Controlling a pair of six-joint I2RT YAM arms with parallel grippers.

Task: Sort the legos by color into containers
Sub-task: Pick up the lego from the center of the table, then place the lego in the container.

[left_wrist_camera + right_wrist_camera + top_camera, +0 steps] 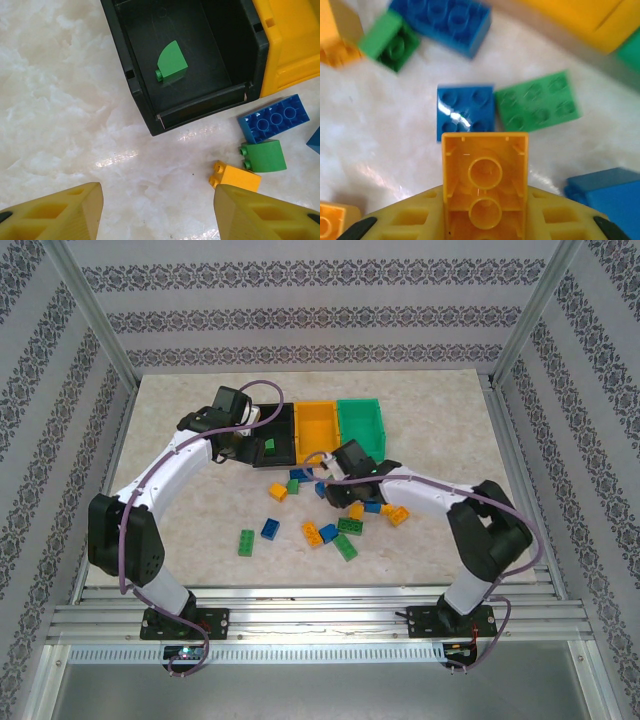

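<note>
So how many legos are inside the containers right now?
1: a green brick lies in the black bin, part of whose floor is hidden. The orange-yellow bin and green bin look bare from above.

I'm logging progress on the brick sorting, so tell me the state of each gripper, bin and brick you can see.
Left gripper: open, empty, near the black bin.
Right gripper: shut on an orange-yellow brick.
Black bin: holds one green brick.
Orange-yellow bin: looks empty.
Green bin: looks empty.
Loose bricks: scattered on the table, unsorted.
</note>
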